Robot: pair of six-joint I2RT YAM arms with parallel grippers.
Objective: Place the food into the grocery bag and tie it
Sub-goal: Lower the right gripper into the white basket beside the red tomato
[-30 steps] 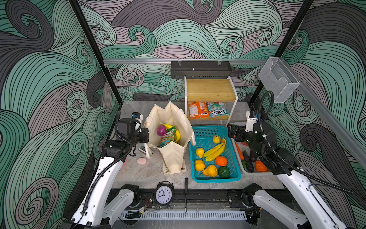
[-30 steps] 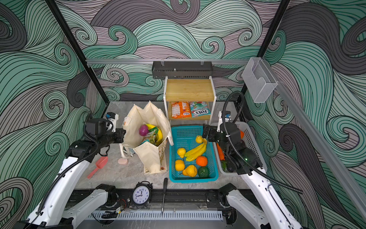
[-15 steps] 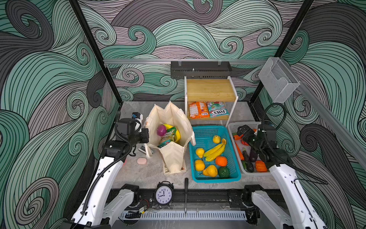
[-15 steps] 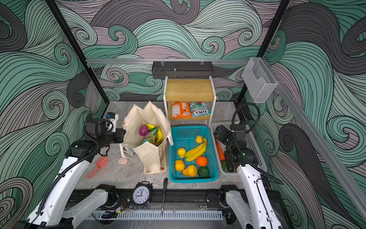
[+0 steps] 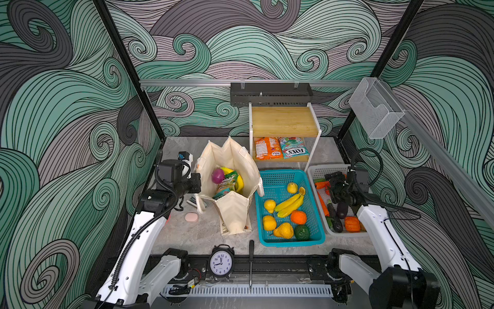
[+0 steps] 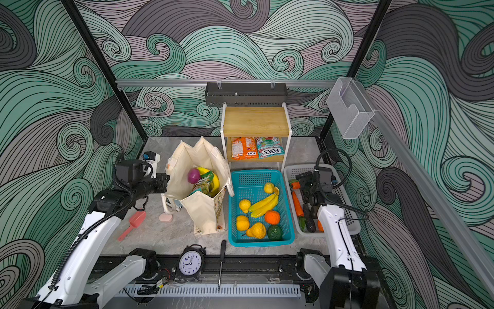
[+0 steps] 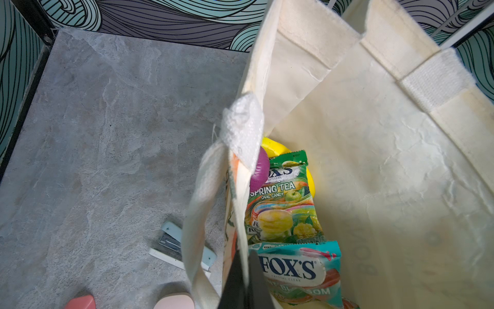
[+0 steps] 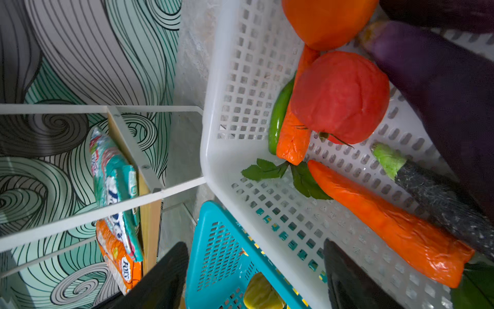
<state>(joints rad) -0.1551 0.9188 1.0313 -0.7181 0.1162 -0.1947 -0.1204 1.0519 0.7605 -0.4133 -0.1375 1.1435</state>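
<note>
The cream grocery bag [image 5: 232, 166] stands open left of centre in both top views. Inside lie a purple onion [image 7: 260, 171], a banana [image 7: 272, 145], a green candy packet [image 7: 283, 208] and a teal one [image 7: 296, 270]. My left gripper [image 7: 246, 278] is shut on the bag's left rim. My right gripper [image 8: 254, 242] hangs open and empty over the near-shelf end of the white basket [image 5: 316, 170], above its wall. A carrot [image 8: 387, 222] and a red tomato [image 8: 339, 99] lie just beyond its fingers. More food fills the teal basket [image 5: 267, 240], including bananas [image 5: 290, 204].
Two candy packets [image 5: 280, 149] lie on the lower board of the wooden shelf behind the baskets. A stapler [image 7: 173, 240], a pink disc [image 5: 191, 217] and a red scoop [image 6: 133, 223] lie left of the bag. A clock [image 5: 220, 263] and a screwdriver [image 5: 251, 256] sit at the front edge.
My right arm has swung from the teal basket's far right corner to over the white basket, and its jaws have narrowed a little. The left gripper and bag have not moved.
</note>
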